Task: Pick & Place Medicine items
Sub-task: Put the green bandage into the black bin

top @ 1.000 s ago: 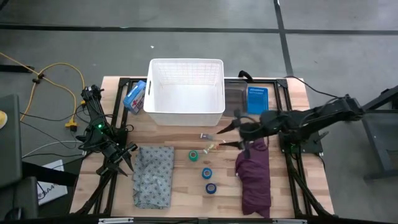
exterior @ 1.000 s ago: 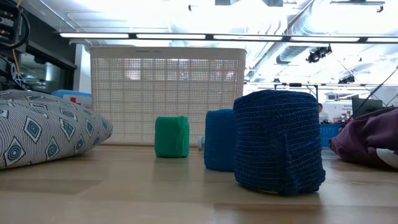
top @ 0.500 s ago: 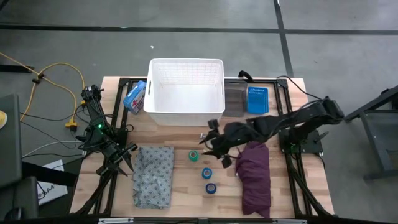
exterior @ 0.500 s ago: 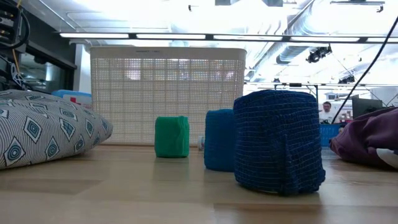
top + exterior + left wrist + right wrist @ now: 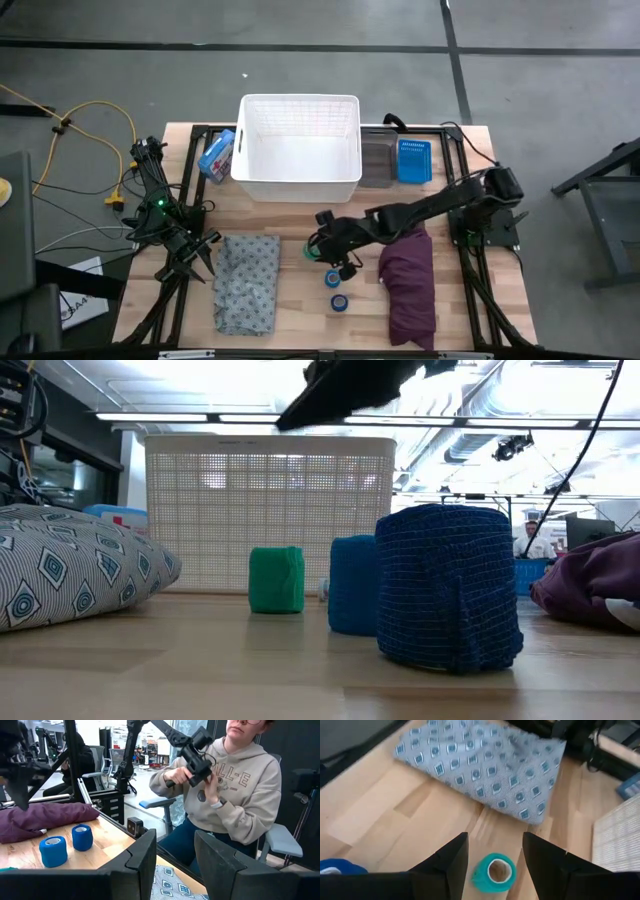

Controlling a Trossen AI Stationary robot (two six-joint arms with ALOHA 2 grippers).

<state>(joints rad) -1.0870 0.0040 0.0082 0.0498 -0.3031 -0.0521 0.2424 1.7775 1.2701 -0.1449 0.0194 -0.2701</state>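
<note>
Right arm stretched across the frame's centre, right hand [image 5: 322,247] spread above the green roll [image 5: 493,874], short, hollow-cored, on the desk [image 5: 290,220] below the white basket [image 5: 299,147], left hand [image 5: 197,262] spread, lower left.

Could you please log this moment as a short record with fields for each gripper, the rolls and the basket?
right gripper: right gripper open, above the green bandage-tape roll, which shows between its fingers
left gripper: left gripper open, parked at the table's left edge beside the grey patterned cloth
blue rolls: two blue bandage-tape rolls standing on the wooden table
basket: white plastic basket at the table's far edge
</note>
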